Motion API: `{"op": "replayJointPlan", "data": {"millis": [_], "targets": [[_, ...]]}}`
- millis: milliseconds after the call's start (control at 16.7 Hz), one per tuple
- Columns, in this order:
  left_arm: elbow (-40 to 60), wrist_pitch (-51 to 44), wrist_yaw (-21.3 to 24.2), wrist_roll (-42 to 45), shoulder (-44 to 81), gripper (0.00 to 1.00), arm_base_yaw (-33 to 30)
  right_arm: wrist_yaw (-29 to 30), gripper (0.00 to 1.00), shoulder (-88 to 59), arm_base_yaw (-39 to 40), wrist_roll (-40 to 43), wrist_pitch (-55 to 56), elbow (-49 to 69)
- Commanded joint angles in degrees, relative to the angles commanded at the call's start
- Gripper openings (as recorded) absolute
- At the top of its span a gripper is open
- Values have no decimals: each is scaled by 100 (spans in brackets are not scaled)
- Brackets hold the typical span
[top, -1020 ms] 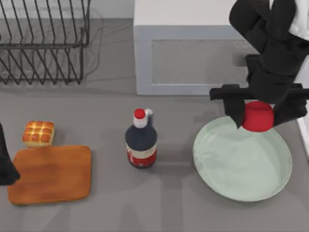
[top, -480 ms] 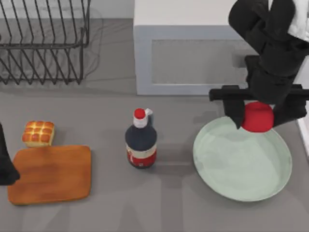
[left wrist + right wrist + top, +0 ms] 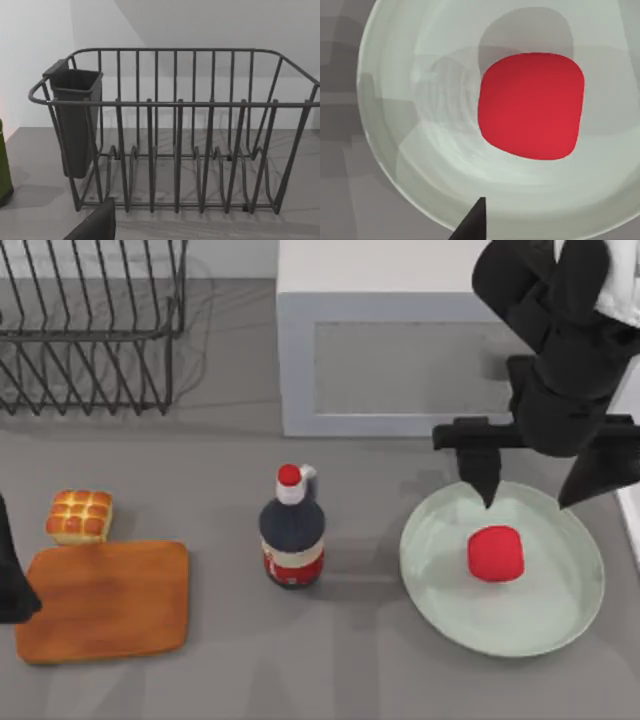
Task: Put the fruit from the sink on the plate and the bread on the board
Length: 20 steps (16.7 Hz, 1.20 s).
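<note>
At the left edge of the desk the left arm sits parked, and I cannot tell how its fingers stand; its wrist camera looks at the wire dish rack with a dark cutlery cup hung on its side. Just beside that arm lies the bread, touching or nearly touching the far edge of the board but not on it, so that half of the job is untouched. Further right stands the dark bottle with its small red cap, well apart from everything in play. Then comes the change: half a second ago the fruit was pinched between the right fingers above the plate's far rim, and now it has dropped out of them and rests on the plate, near the middle and a little toward the far side. The right gripper hangs above the plate's far rim with its fingers spread wide, and the fruit lies below and just in front of the fingertips, clear of both. The fruit half looks done; I judge the bread is next, most likely for the left arm.
</note>
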<state>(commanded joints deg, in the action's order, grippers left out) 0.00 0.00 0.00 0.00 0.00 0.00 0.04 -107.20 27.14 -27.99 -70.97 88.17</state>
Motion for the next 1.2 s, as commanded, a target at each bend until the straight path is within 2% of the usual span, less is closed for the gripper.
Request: {"op": "replayJointPlan", "data": {"millis": [60, 120, 780, 960, 1200], "targets": [[0, 0, 0, 0, 0, 100, 0, 0, 98, 0, 0, 0, 0, 0], [0, 0, 0, 0, 0, 100, 0, 0, 100, 0, 0, 0, 0, 0], [0, 0, 0, 0, 0, 100, 0, 0, 100, 181, -56, 47, 119, -133], [0, 0, 0, 0, 0, 100, 0, 0, 100, 901, -236, 234, 592, -700], [0, 0, 0, 0, 0, 100, 0, -1, 100, 2622, -644, 657, 1664, -2081]]}}
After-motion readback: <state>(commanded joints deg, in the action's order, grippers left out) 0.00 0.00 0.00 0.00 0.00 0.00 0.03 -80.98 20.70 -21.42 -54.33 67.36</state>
